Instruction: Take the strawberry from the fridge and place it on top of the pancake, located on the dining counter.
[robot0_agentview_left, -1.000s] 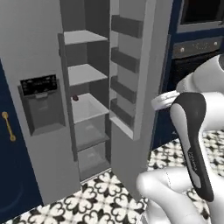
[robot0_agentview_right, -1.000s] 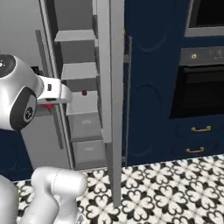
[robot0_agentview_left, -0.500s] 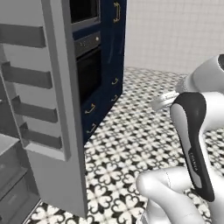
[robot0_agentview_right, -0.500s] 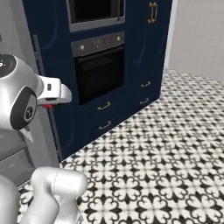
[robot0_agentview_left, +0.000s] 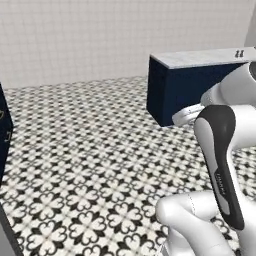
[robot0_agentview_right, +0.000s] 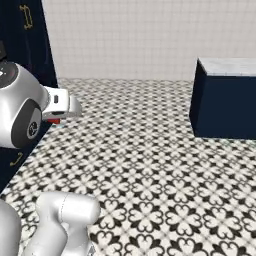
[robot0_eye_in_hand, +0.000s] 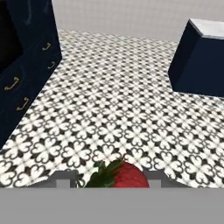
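- At the far left of the hand view stand navy cabinets (robot0_eye_in_hand: 30, 74) with little gold handles. They run down the left edge of the picture.
- The floor (robot0_eye_in_hand: 113, 109) is white with black flower shapes all over it. It fills the middle of every view.
- At the bottom middle of the hand view sits the strawberry (robot0_eye_in_hand: 119, 176). It is red and round, with tiny dots on its skin. Dark green leaves stick out on its left side.
- The strawberry is held in the gripper (robot0_eye_in_hand: 111, 178). The two grey fingers press on it, one from the left and one from the right. So the pincer is clamped on the berry.
- In the right base view, the gripper (robot0_agentview_right: 55, 120) is at the middle left, at the end of the big white arm. A small bit of red, the strawberry (robot0_agentview_right: 54, 120), peeks out under the white hand there.
- In the left base view, the white and dark arm (robot0_agentview_left: 220, 165) fills the lower right of the picture. I cannot tell the fingers there.
- At the upper right of the hand view stands the dining counter (robot0_eye_in_hand: 199, 61). It has navy blue sides and a pale top. It is well apart from the berry, across the floor.
- The same counter (robot0_agentview_right: 225, 97) is at the right of the right base view, and at the upper right of the left base view (robot0_agentview_left: 190, 85).
- A pale tiled wall (robot0_agentview_left: 100, 40) runs along the top of the pictures.
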